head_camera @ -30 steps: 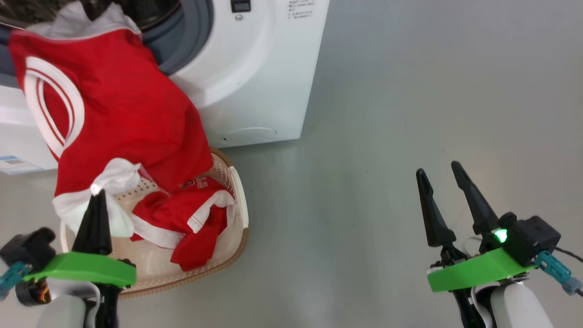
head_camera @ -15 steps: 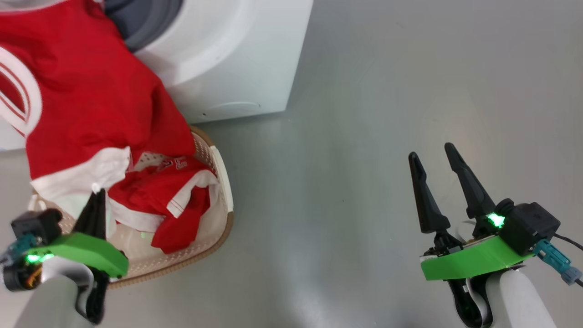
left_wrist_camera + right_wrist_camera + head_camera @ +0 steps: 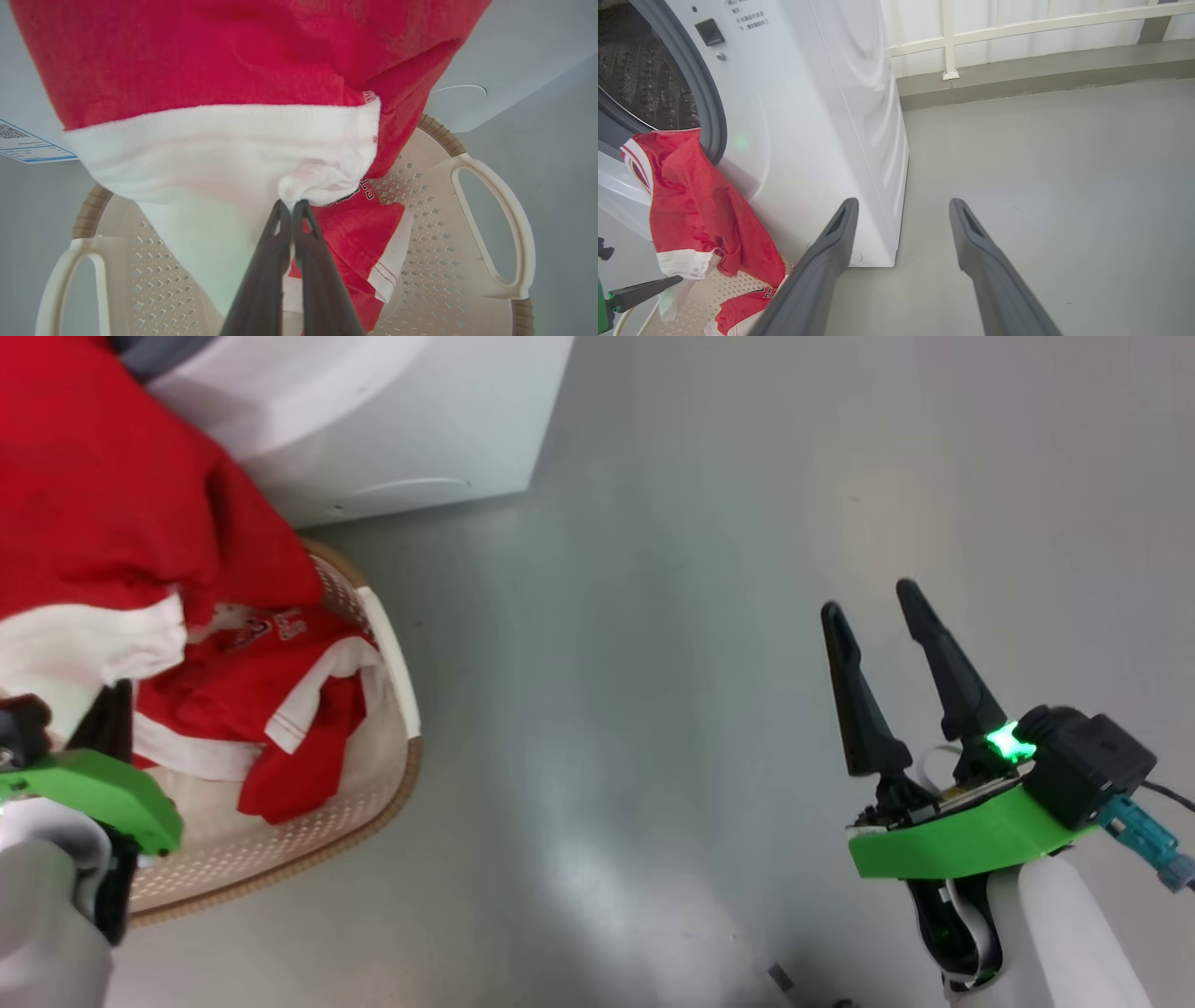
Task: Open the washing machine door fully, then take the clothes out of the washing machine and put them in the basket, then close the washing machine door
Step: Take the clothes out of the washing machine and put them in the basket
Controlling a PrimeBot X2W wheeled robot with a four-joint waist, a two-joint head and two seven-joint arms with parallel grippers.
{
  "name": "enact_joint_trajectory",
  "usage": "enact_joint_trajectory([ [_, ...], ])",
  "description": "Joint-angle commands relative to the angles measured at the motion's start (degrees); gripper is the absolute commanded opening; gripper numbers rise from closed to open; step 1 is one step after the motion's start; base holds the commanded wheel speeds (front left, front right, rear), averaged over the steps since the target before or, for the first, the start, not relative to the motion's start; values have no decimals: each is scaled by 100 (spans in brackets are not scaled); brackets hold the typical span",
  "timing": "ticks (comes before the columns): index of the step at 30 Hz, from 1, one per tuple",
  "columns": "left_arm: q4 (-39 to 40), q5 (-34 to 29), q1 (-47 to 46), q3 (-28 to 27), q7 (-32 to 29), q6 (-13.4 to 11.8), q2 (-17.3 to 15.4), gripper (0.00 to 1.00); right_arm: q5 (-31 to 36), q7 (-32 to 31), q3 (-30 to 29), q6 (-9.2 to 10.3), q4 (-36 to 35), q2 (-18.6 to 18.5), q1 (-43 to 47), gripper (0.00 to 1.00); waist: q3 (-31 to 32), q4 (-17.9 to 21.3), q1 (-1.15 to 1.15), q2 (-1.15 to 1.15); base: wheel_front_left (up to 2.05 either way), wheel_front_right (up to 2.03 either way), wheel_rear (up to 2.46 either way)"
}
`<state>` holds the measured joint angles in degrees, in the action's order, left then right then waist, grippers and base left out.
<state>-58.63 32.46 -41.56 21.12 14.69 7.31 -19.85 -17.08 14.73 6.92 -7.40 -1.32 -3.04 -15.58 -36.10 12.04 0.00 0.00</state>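
The clothes are soft matt cloth, red with a white knit band. The basket is smooth cream plastic with punched holes; its brown rim is moulded to look woven. The washing machine has a glossy white shell, a dull grey rubber ring and a shiny perforated metal drum. The floor is smooth grey with a faint sheen. The right gripper's fingers are matt dark plastic.

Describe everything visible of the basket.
The basket is cream plastic, oval, with perforated walls, a brown woven-look rim and two loop handles. It stands upright on the grey floor, close before the washing machine. A crumpled red garment lies inside; the shut left tool holds a second garment by its white hem above it.
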Motion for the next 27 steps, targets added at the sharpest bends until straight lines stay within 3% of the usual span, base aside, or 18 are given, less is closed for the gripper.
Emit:
enact_joint_trajectory([
  [1,-16,86,-76,-94,30,17,-280,0,-26,27,161,-9,-165,16,-3,100,-182,168,0,0,0,0,0],
  [5,-294,217,-312,74,30,17,-400,0,-69,27,193,-9,-181,16,-57,100,-303,238,0,0,0,0,0],
  [8,-396,310,-456,167,30,17,-446,18,-86,27,194,-9,-184,16,-80,100,-344,264,0,0,0,0,0],
  [9,-404,343,-494,190,30,17,-453,27,-90,27,190,-9,-183,16,-85,100,-350,268,0,0,0,0,0],
  [10,-403,377,-516,216,30,17,-456,49,-92,27,184,-9,-180,16,-88,100,-352,268,0,0,0,0,0],
  [11,-404,404,-530,241,30,17,-461,78,-94,27,179,-9,-177,16,-89,100,-349,267,0,0,0,0,0],
  [12,-404,431,-538,262,30,17,-465,97,-94,27,172,-9,-171,16,-89,100,-342,264,0,0,0,0,0],
  [27,-416,801,-524,311,30,17,-422,100,-14,27,104,-9,-104,16,-115,100,-193,104,0,0,0,0,0],
])
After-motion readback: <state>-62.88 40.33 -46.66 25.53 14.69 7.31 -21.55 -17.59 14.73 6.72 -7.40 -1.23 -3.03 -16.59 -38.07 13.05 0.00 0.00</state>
